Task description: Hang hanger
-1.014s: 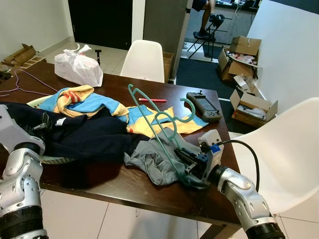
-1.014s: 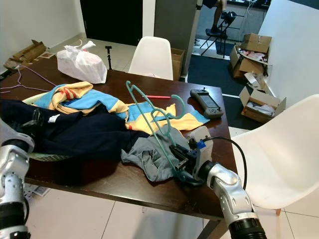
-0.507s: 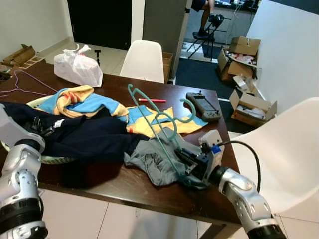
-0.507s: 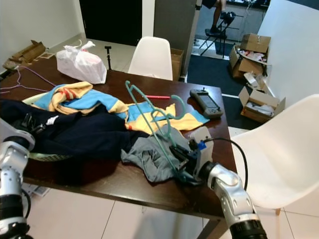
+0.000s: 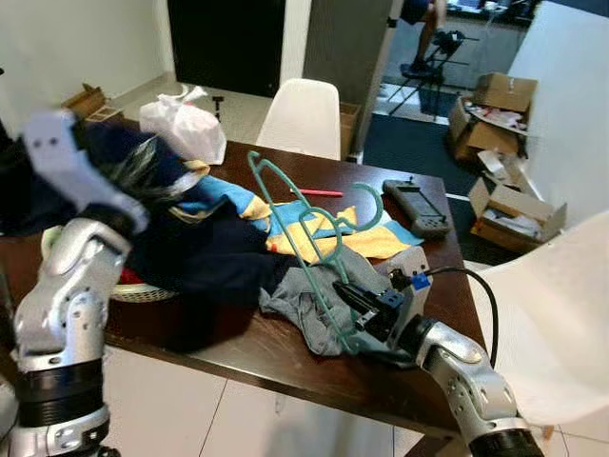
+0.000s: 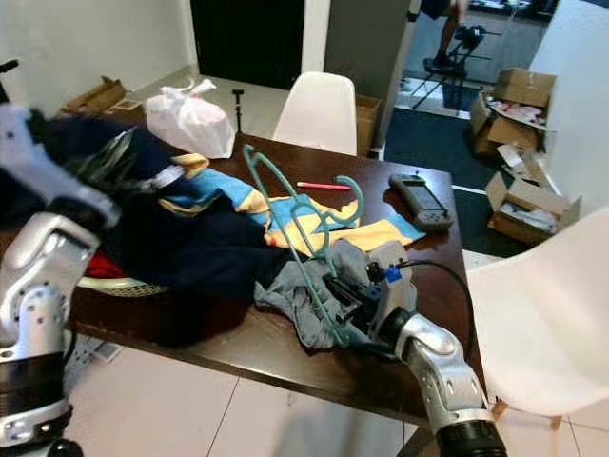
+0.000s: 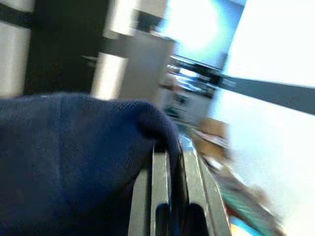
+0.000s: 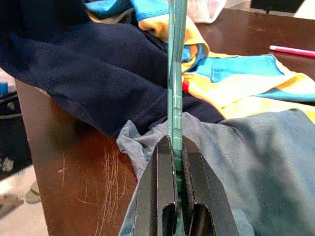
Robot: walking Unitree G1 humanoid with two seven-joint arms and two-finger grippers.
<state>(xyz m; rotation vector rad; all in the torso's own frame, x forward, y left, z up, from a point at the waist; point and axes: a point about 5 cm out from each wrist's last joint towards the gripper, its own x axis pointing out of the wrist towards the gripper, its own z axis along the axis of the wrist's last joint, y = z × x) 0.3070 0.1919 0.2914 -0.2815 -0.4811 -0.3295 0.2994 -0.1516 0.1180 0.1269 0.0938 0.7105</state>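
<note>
A teal plastic hanger [image 5: 306, 227] stands tilted above the dark wooden table [image 5: 276, 357]. My right gripper [image 5: 362, 312] is shut on its lower bar near the table's front right edge; in the right wrist view the black fingers [image 8: 162, 187] clamp the teal bar [image 8: 174, 73]. The hanger's hook curls up at the right. My left gripper [image 7: 170, 155] is raised at the left, blurred, and shut on a navy garment [image 5: 205, 252]. That garment drapes from it down over the table.
A grey garment [image 5: 309, 300] lies under the hanger, a yellow-and-blue one [image 5: 319, 233] behind it. A laundry basket [image 5: 143, 290], a white bag [image 5: 186, 129], a pink pen [image 5: 319, 192] and a handheld controller [image 5: 419, 205] are on the table. White chairs stand behind [image 5: 303, 119] and at right [image 5: 561, 324].
My left arm has swung up from table level, lifting the navy garment with it. The camera has shifted. The right gripper still holds the hanger in about the same place.
</note>
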